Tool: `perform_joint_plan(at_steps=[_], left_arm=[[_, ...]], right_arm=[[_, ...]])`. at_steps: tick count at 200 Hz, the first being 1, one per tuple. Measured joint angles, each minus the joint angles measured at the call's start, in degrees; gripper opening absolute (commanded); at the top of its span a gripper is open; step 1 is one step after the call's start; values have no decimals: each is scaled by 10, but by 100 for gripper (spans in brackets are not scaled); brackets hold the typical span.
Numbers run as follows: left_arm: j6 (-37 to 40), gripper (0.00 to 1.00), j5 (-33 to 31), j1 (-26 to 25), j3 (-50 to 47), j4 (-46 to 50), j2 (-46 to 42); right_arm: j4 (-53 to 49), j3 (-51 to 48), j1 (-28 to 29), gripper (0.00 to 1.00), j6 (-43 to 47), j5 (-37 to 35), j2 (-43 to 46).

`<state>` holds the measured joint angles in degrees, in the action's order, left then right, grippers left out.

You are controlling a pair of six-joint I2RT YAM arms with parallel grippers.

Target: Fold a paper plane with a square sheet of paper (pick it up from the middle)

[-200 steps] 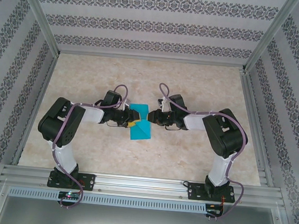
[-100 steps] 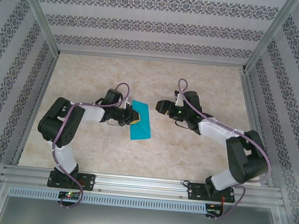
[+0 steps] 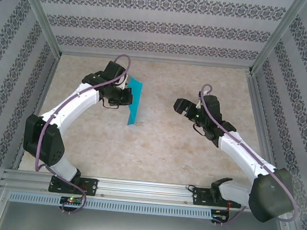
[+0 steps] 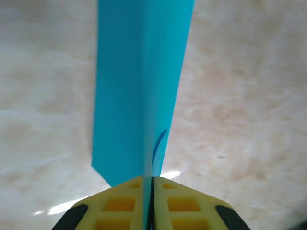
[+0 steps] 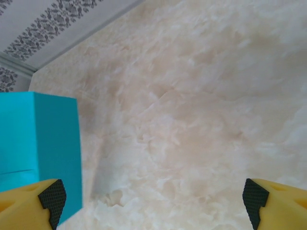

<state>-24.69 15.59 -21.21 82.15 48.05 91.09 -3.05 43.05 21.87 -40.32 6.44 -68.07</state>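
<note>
From the top view I see the left gripper [image 3: 124,94] pinching the thin teal-blue sheet of paper [image 3: 135,103], folded double, over the far left of the marbled beige table [image 3: 194,146]. The sheet stands on edge, running from the gripper toward the near side. I cannot tell whether its lower end touches the table. On my left wrist feed the yellow fingers [image 4: 120,208] are pressed together on the fold. The right gripper [image 3: 180,105] hangs well apart to the right, its jaws spread wide around nothing.
</note>
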Motion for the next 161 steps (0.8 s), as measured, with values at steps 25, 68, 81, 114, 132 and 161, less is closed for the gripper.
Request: perform_joint_plan(at_steps=[25,68,81,114,132,161], left_arm=[[29,11,-130,-24,56,90,19],[37,11,-351,-86,92,174,137],[37,11,-394,-101,92,187,181],[30,12,-438,-134,100,193,266],[23,14,-427,-154,110,189,292],[14,22,-386,-183,130,176,319]], right_arm=[[-11,-6,0,98,2,-20,10],[-35,-20,0,98,2,-41,12],[-43,-21,0,97,2,-46,16],[-55,-23,0,97,4,-58,27],[-58,-23,0,98,4,-63,28],[-64,-23,0,98,4,-68,28]])
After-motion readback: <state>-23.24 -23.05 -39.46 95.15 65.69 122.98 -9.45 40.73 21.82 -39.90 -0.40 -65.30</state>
